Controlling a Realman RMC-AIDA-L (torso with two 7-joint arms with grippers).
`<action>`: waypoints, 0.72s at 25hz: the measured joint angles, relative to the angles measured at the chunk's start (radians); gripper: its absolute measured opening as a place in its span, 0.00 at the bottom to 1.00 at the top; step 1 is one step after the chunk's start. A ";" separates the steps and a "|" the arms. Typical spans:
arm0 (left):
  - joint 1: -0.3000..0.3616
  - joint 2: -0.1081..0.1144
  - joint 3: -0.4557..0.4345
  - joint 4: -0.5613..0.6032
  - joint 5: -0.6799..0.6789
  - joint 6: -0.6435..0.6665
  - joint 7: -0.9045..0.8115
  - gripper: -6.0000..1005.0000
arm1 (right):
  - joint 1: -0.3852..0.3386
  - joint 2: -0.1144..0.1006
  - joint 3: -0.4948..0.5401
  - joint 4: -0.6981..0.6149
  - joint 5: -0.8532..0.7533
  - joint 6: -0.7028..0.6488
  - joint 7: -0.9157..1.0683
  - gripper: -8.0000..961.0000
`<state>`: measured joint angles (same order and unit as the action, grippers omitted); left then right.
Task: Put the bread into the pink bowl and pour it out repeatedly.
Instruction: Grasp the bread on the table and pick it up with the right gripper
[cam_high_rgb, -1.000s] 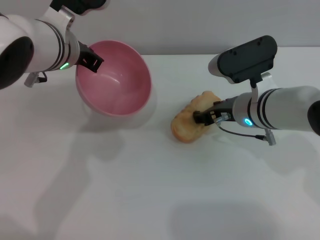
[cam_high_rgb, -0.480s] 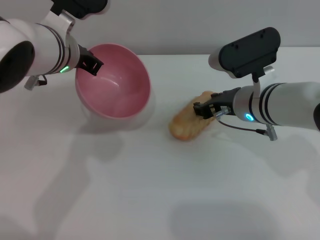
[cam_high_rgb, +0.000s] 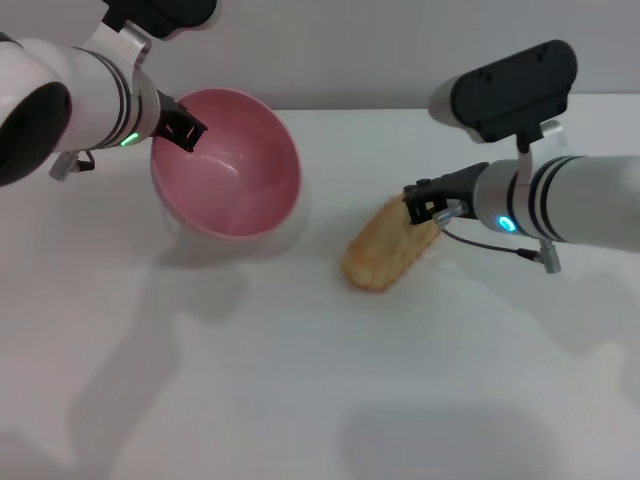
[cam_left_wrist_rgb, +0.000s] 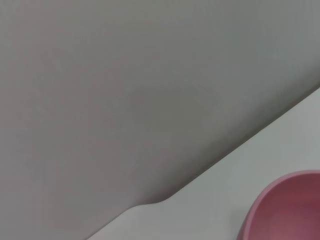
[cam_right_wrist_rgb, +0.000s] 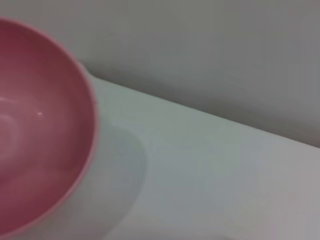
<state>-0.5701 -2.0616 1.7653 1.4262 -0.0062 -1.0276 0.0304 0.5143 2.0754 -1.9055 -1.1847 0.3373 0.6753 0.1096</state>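
Right gripper (cam_high_rgb: 425, 205), black, at centre-right of the head view, now above the upper end of the elongated pale-tan toy bread loaf (cam_high_rgb: 388, 250), bumpy plain side up. Versus a second ago: wrist shifted right and slightly up in frame, loaf stayed about where it was, so it does not look gripped. Loaf now tilted diagonally, lower-left end apparently resting on the white tabletop (cam_high_rgb: 300, 380) just right of frame centre, not yet airborne as far as can be judged. Left gripper (cam_high_rgb: 183, 124), upper left of the head view, pinched on the rim of the round matte pink plastic bowl (cam_high_rgb: 232, 165), bowl tipped with its mouth facing right toward the loaf; barely moved across the last second apart from a small settle, so holding station as the receiver. Bowl empty: interior visible in the right wrist view (cam_right_wrist_rgb: 35, 125), nothing inside; only a rim sliver in the left wrist view (cam_left_wrist_rgb: 287, 210). Loaf and bowl apart, gap of bare table between. Meaning for the task: pick-up phase under way, transfer into the bowl next, pour-out after that. Risk, as a judgement: end-grip on a long loaf would be likely to swing or slip on lift.
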 joint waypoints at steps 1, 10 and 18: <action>-0.001 0.000 0.000 -0.001 0.000 0.000 0.000 0.05 | 0.000 0.001 0.008 0.001 -0.001 0.004 0.004 0.15; -0.003 -0.001 0.000 -0.003 -0.001 0.004 0.011 0.05 | -0.004 -0.001 0.051 0.053 -0.063 0.006 0.064 0.25; -0.014 -0.002 0.000 -0.004 -0.002 0.003 0.012 0.05 | 0.002 0.000 0.043 0.056 -0.061 -0.009 0.059 0.51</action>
<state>-0.5843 -2.0632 1.7653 1.4223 -0.0079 -1.0242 0.0425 0.5161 2.0755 -1.8628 -1.1289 0.2760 0.6658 0.1690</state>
